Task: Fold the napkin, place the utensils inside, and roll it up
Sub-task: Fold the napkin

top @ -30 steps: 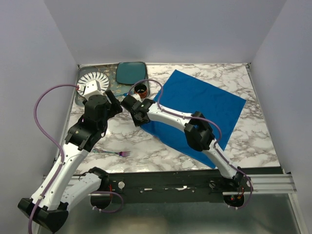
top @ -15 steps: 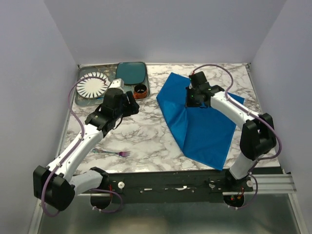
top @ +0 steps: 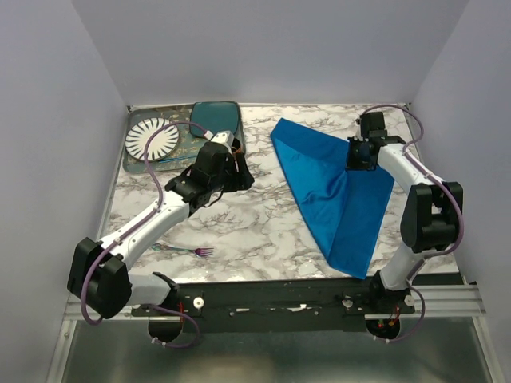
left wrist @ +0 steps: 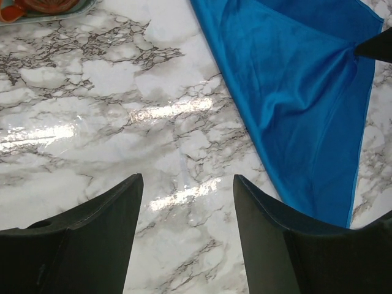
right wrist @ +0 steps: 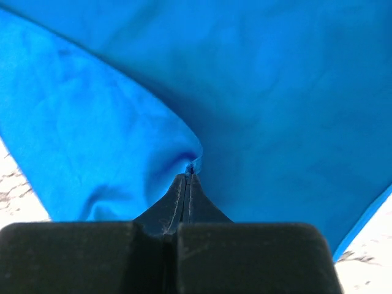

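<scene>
The bright blue napkin (top: 335,187) lies folded over into a rough triangle on the right half of the marble table (top: 263,223). My right gripper (top: 357,155) is shut on a pinched corner of the napkin (right wrist: 122,110), holding it above the far right part of the cloth. My left gripper (top: 243,177) is open over bare marble, just left of the napkin (left wrist: 294,92), with nothing between its fingers (left wrist: 269,239). The fork (top: 185,250) lies near the front left edge, purple tines pointing right.
A tray (top: 134,163) at the back left holds a white ribbed plate (top: 152,140), and a dark teal plate (top: 215,120) rests on it. A small orange-brown cup is mostly hidden behind my left gripper. Walls close in on three sides.
My right gripper carried the napkin corner from the left side across to the far right, folding the cloth over. My left arm stretched right toward the table's middle.
</scene>
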{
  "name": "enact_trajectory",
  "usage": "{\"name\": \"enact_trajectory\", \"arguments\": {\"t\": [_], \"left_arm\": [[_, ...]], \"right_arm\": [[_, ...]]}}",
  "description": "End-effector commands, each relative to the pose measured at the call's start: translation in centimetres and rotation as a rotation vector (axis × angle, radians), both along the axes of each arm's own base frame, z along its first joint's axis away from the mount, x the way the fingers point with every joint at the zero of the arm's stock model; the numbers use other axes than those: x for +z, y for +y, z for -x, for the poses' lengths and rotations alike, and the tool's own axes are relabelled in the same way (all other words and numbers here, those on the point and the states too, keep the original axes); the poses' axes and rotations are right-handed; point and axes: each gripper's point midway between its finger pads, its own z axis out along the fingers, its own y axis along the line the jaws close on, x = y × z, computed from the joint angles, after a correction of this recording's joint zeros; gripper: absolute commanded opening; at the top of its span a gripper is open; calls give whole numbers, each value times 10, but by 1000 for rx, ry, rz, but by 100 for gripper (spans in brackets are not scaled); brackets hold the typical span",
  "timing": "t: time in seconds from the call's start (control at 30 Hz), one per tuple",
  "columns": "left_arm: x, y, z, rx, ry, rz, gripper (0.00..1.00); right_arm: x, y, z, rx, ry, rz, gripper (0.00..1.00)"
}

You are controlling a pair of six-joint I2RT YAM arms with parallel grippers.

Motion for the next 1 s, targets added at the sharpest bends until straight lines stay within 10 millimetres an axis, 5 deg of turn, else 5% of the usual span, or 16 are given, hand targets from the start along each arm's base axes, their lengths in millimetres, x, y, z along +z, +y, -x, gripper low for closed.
{"name": "enact_trajectory", "arguments": {"t": [0.0, 0.33, 0.97], "left_arm": [[20, -14, -7, -44, -51, 43, 72], [21, -19, -9, -76, -60, 31, 79], [21, -30, -8, -128, -112, -94, 80]], "right_arm": [[-3, -27, -17, -2, -7, 35, 1], [-8, -95, -36, -116, 3, 142, 1], [-13, -159, -58, -278, 12, 202, 1]]}}
